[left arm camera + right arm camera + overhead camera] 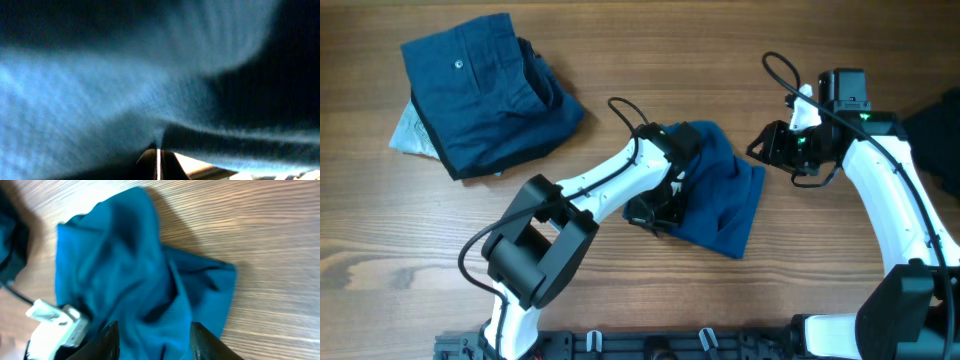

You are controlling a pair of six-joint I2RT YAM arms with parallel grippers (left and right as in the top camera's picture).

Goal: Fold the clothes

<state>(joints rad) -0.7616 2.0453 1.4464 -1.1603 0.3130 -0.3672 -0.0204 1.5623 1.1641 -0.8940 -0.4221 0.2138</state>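
Pinching fold of blue garment (725,195) w/ L gripper (158,154), tips pressed tight together. Hovering over same garment w/ R gripper (154,337), partly open, holding nothing.

Trousers (480,95) back-left on the table (650,50); shirt (730,195) mid-table, left end effector (655,213) seemingly on its left edge.
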